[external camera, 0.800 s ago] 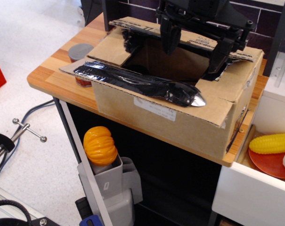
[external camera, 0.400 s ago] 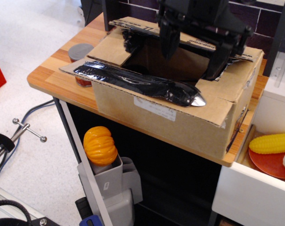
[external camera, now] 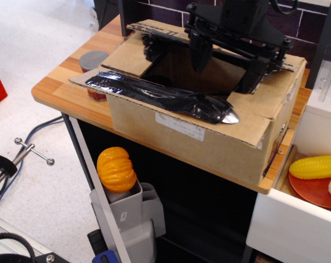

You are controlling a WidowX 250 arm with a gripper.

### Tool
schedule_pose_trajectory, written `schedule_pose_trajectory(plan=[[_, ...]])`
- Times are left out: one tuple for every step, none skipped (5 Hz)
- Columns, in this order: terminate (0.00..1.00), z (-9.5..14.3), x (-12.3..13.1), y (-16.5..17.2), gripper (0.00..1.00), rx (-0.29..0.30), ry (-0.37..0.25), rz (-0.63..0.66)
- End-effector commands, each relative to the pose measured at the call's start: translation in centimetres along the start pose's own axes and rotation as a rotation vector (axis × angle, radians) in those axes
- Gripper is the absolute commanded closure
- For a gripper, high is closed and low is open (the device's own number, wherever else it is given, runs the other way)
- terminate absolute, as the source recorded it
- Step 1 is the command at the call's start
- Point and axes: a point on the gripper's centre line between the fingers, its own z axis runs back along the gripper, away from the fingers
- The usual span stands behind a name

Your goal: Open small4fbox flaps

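The small4fbox [external camera: 209,145] is a brown cardboard box on a wooden table, with a white label [external camera: 179,126] on its near side. Its near long flap [external camera: 154,94] lies folded out and carries crinkled black tape. The left short flap [external camera: 129,57] lies folded inward. The far long flap [external camera: 170,32] is folded inward at the back. The right short flap [external camera: 263,98] lies about flat. The box's inside is dark. My black gripper [external camera: 225,66] hangs over the right part of the opening, jaws wide apart, one finger [external camera: 199,55] over the middle and the other by the right flap, holding nothing.
A grey-lidded jar [external camera: 93,63] stands on the table [external camera: 56,87] left of the box. An orange gourd [external camera: 116,170] sits in a grey holder below. At right a white bin [external camera: 285,224] holds corn [external camera: 315,166] and an orange plate.
The gripper has moved slightly lower over the opening. The box and its flaps have not moved.
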Motion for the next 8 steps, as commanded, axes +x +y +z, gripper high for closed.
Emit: schedule_pose_trajectory(plan=[[0.00, 0.2, 1.5, 0.3, 0.00, -0.016, -0.050, -0.007], [0.00, 0.6, 2.3, 0.3, 0.00, -0.004, -0.064, -0.024], [0.00, 1.3, 2.8, 0.2, 0.00, 0.026, -0.074, -0.035], [0.00, 1.8, 3.5, 0.5, 0.00, 0.043, -0.091, -0.057], [0.00, 2.4, 4.3, 0.6, 0.00, 0.062, -0.098, -0.071], [0.00, 2.9, 5.3, 0.4, 0.00, 0.112, -0.136, -0.099], [0.00, 3.3, 6.7, 0.3, 0.00, 0.124, -0.153, -0.112], [0.00, 2.5, 8.2, 0.2, 0.00, 0.112, -0.178, -0.139]])
